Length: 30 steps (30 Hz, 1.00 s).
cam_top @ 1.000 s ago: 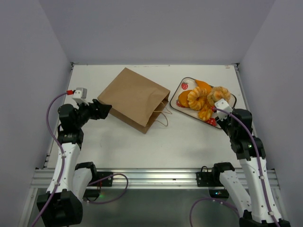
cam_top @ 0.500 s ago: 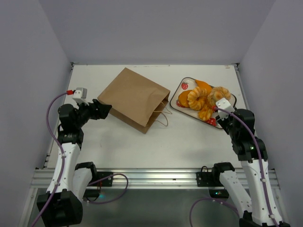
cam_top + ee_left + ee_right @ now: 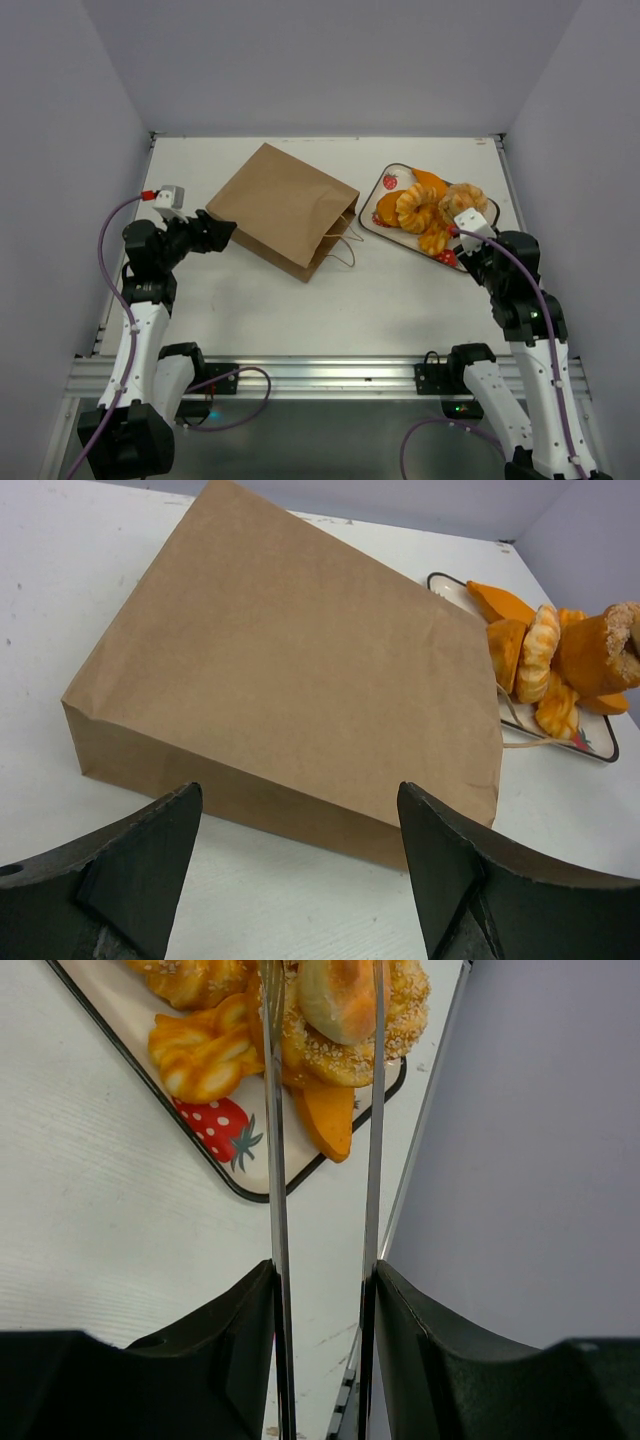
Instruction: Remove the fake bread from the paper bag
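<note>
Fingers [image 3: 140, 870] of my left hand [image 3: 298, 798] stand spread wide with nothing between them. They sit well above the tabletop [image 3: 300, 310], just short of the long near side of the paper bag [image 3: 285, 208], and I cannot see them touching it.

My right hand [image 3: 462, 214] is narrowed to a slim gap. Its two thin blades run forward on either side of a pale round bun [image 3: 340, 1000], which fills the space between them, so I read it as gripped. The bun is over the far right corner of the tray [image 3: 120, 1015], right against a seeded ring of fake bread [image 3: 395, 1020]. Whether it hangs free or rests on the pile I cannot tell.

The paper bag lies flat on its broad side, left of centre on the tabletop and turned at an angle. Its folded bottom points to the far left. Its mouth points toward the tray, and the thin twisted handles [image 3: 345, 245] trail out onto the tabletop there. The brown paper is smooth and barely creased, the side walls still giving it a shallow boxy shape. From the wrist view I see only the top panel and a long side wall, not the inside.

The tray sits just right of the bag, a white one with a dark rim and strawberry prints, with several golden and orange pastries [image 3: 420, 205] heaped on it.
</note>
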Motion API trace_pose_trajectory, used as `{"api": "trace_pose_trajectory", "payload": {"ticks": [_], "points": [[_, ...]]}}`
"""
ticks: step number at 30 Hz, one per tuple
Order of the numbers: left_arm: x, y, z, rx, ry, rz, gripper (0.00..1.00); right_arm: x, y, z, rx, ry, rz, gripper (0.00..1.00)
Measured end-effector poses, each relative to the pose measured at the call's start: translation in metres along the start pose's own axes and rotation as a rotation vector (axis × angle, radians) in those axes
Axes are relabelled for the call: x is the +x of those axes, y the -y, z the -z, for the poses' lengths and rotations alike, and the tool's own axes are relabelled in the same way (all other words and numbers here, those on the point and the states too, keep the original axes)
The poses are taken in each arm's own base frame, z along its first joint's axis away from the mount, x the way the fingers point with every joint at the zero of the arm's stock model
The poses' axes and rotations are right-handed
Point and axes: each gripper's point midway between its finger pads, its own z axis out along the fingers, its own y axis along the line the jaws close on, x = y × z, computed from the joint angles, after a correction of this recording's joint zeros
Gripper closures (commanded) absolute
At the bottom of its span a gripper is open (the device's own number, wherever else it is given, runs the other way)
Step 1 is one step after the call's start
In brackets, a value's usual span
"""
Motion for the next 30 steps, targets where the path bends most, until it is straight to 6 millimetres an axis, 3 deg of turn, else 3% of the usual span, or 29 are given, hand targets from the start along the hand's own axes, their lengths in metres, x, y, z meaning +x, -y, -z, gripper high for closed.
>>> {"api": "trace_pose_trajectory", "payload": {"ticks": [14, 19, 25, 30], "points": [[0.003, 0.013, -0.001, 0.051, -0.012, -0.023, 0.17, -0.013, -0.011, 0.007, -0.078, 0.054, -0.025, 0.56], [0.005, 0.04, 0.0, 0.137, -0.016, -0.08, 0.18, -0.026, -0.028, 0.008, -0.18, 0.111, -0.051, 0.57], [0.007, 0.071, 0.004, 0.235, -0.008, -0.144, 0.18, -0.042, -0.063, 0.001, -0.385, 0.155, -0.095, 0.58], [0.014, 0.107, -0.005, 0.309, -0.066, -0.178, 0.18, -0.046, -0.083, -0.007, -0.512, 0.141, -0.119, 0.58]]}}
